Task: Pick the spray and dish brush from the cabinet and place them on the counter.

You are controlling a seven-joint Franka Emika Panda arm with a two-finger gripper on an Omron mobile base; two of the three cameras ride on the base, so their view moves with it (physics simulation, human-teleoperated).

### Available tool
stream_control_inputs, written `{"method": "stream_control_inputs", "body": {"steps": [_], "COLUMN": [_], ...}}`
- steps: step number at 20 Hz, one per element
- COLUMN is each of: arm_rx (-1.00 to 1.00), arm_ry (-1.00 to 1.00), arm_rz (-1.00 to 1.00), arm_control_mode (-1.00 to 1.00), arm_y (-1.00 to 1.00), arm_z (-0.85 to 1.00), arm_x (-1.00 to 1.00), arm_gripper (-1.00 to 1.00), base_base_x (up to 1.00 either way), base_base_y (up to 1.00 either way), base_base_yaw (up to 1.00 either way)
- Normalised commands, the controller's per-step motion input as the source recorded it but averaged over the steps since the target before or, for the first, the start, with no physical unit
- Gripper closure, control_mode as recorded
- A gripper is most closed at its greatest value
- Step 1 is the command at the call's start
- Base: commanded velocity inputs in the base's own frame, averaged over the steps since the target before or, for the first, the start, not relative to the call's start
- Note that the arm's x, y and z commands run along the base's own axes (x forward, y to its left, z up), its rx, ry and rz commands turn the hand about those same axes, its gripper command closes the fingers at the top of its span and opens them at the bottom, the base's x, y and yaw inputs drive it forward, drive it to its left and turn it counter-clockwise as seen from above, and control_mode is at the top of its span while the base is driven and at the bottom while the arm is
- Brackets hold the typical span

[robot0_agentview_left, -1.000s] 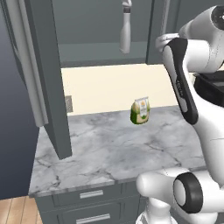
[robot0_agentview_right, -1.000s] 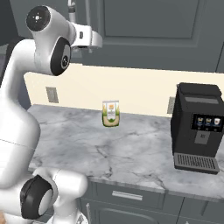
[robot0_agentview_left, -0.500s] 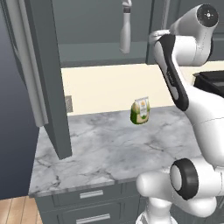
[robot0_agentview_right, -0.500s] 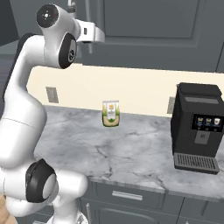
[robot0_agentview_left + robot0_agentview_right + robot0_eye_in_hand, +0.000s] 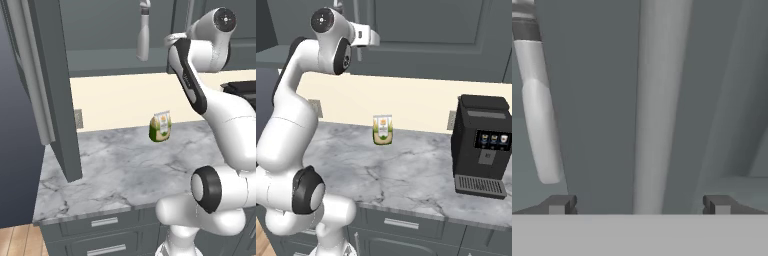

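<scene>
Okay, I've got the white arm raised high toward the dark grey wall cabinet [image 5: 50, 85], its left door swung open with a long silver bar handle [image 5: 30, 75] down its edge. My hand [image 5: 637, 204] is open, its two dark fingertips [image 5: 559, 204] spread wide apart with nothing between them, facing a pale grey vertical bar [image 5: 659, 100] against the cabinet's grey panelling. The spray, a pale grey-white bottle with a narrow neck [image 5: 143, 35], stands on the grey inner shelf [image 5: 115, 60] in the left base view; in the hand view the same pale rounded body [image 5: 539, 115] sits off to the left, apart from my fingertips. I can't make out the dish brush anywhere. Below, the grey-white marble-veined table [image 5: 115, 175] carries a small green-and-cream pouch [image 5: 160, 127] standing near the cream back wall, and in the right base view a black coffee machine [image 5: 481, 145] stands to the right of it, well apart. Dark grey drawers with silver handles [image 5: 105, 222] run beneath the slab.
</scene>
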Motion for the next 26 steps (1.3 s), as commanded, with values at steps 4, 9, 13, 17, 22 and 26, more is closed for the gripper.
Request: {"method": "stream_control_inputs", "body": {"steps": [4, 9, 13, 17, 22, 26], "arm_rx": [0.00, 0.00, 0.00, 0.00, 0.00, 0.01], "arm_ry": [0.00, 0.00, 0.00, 0.02, 0.00, 0.00], "arm_rz": [0.06, 0.04, 0.00, 0.00, 0.00, 0.00], "arm_control_mode": [-1.00, -1.00, -1.00, -1.00, -1.00, -1.00], "arm_y": [0.00, 0.01, 0.01, 0.03, 0.00, -0.17], "arm_z": [0.00, 0.00, 0.00, -0.01, 0.00, 0.00], "arm_x": [0.29, 0.26, 0.09, 0.03, 0.00, -0.21], "arm_gripper": [-1.00, 1.00, 1.00, 1.00, 1.00, 1.00], "base_base_x": [0.00, 0.00, 0.00, 0.00, 0.00, 0.00], "base_base_y": [0.00, 0.00, 0.00, 0.00, 0.00, 0.00], "base_base_yaw": [0.00, 0.00, 0.00, 0.00, 0.00, 0.00]}}
